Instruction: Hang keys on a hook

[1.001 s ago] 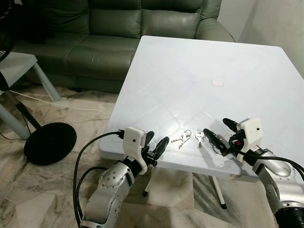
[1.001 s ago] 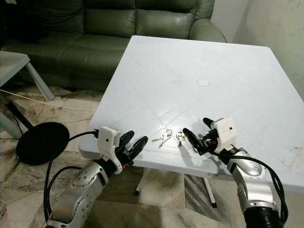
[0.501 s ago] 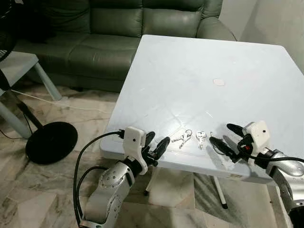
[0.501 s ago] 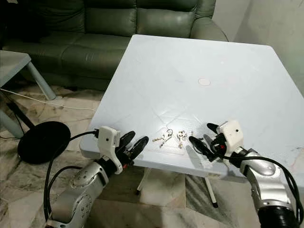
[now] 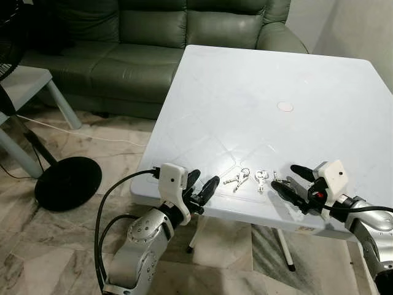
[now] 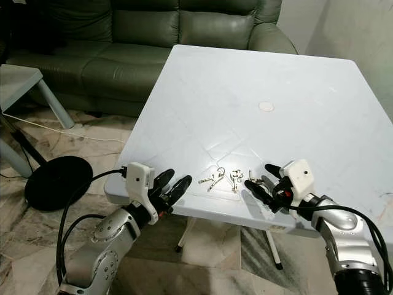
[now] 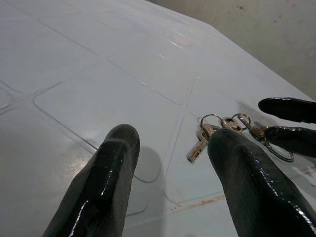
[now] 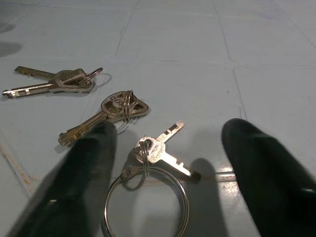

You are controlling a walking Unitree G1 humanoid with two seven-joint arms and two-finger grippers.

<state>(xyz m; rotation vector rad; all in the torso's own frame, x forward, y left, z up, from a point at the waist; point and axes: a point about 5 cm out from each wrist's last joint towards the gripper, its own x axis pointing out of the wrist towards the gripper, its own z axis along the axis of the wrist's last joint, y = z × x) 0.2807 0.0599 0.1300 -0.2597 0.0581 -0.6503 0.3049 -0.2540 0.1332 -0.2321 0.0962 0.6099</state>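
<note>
Now | right gripper (image 8: 163, 163) low over keys (image 8: 148, 148), fingers spread | left gripper (image 5: 201, 189) spread.

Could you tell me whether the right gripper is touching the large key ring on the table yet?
Cannot tell. In the right wrist view the open right gripper straddles the large key ring, and one blurred finger overlaps the ring's edge, hiding any gap.

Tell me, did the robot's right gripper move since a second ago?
Yes. The right gripper moved down and shifted a little, staying at the keys; its open jaws now straddle the large key ring.
</note>
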